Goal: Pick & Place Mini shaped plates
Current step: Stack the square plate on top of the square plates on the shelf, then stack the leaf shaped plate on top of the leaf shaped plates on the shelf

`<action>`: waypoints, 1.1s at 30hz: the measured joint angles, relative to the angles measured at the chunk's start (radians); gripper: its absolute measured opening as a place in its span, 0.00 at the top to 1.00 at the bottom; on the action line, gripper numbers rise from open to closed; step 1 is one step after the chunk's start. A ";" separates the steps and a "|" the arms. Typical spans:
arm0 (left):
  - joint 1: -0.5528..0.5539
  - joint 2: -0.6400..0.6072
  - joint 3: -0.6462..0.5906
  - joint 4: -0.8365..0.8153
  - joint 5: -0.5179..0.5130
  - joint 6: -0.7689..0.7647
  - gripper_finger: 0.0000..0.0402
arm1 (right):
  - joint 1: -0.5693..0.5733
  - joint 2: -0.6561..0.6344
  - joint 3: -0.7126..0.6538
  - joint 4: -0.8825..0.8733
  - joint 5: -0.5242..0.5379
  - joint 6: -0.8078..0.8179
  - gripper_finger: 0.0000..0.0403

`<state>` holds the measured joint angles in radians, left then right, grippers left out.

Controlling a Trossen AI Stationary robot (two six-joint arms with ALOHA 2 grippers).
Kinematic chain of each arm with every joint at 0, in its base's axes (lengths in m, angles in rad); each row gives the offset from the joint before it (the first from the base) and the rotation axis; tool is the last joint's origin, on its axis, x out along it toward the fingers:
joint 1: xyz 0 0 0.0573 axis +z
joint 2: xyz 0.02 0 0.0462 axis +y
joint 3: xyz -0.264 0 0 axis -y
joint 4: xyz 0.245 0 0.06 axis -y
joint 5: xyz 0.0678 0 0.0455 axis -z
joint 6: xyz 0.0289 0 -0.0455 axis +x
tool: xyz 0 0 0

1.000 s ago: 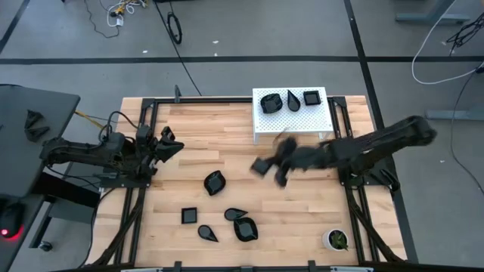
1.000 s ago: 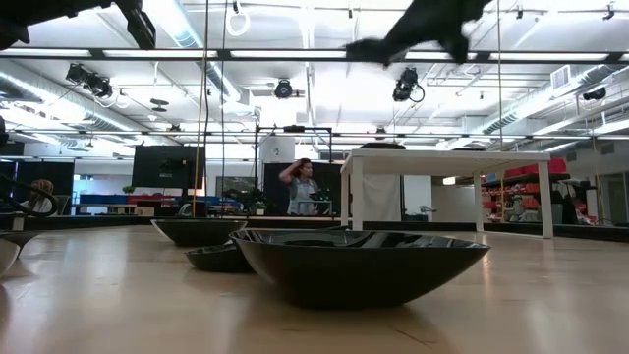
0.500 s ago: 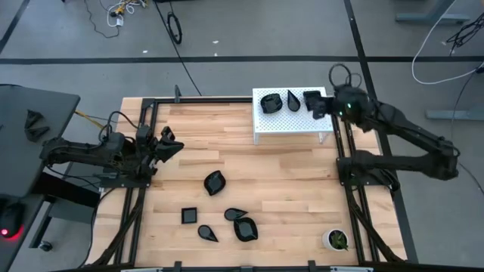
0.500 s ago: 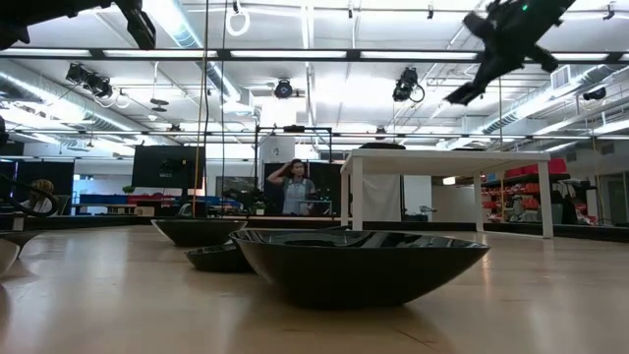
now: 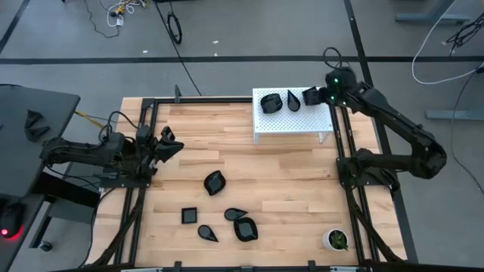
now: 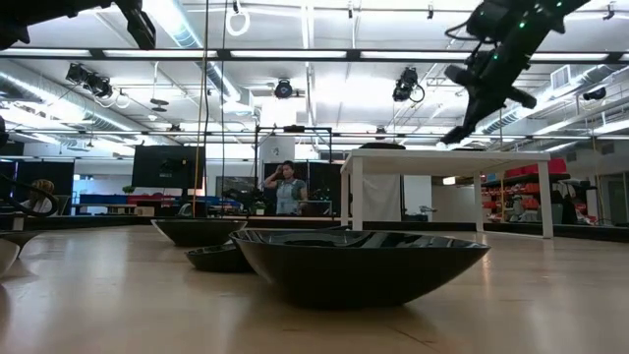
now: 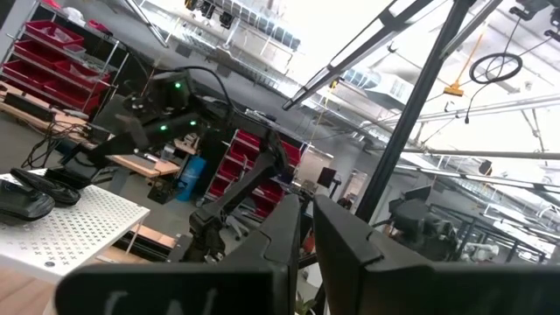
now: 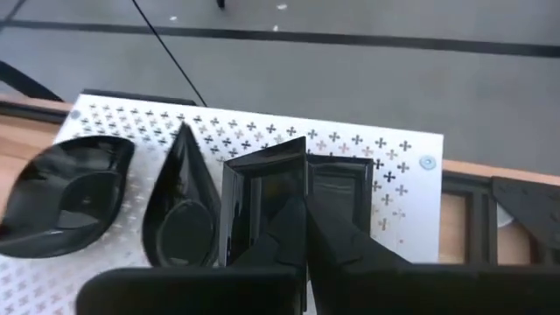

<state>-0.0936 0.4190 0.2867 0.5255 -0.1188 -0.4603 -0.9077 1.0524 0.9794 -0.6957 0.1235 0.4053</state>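
High view: the right gripper (image 5: 316,96) hovered over the white stand (image 5: 291,121), clamped on a square plate (image 5: 309,97); five plates (image 5: 215,182) lay on the table (image 5: 295,181). Left wrist view: left gripper (image 7: 304,229) closed, empty.

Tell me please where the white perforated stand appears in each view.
High view: the white perforated stand is at the top centre of the table.
Low view: right of centre, seen as a white table on legs.
Left wrist view: lower left corner.
Right wrist view: across the middle, beneath the right tool, which grips a square plate.
Shared landmark: the rounded black plate lying on it.
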 joint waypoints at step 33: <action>0.000 0.000 0.000 0.000 0.000 0.000 0.90 | 0.085 0.042 0.000 0.055 0.122 -0.079 0.56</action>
<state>-0.0933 0.4187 0.2870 0.5258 -0.1188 -0.4605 -0.8224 1.0944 0.9794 -0.6411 0.2456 0.3266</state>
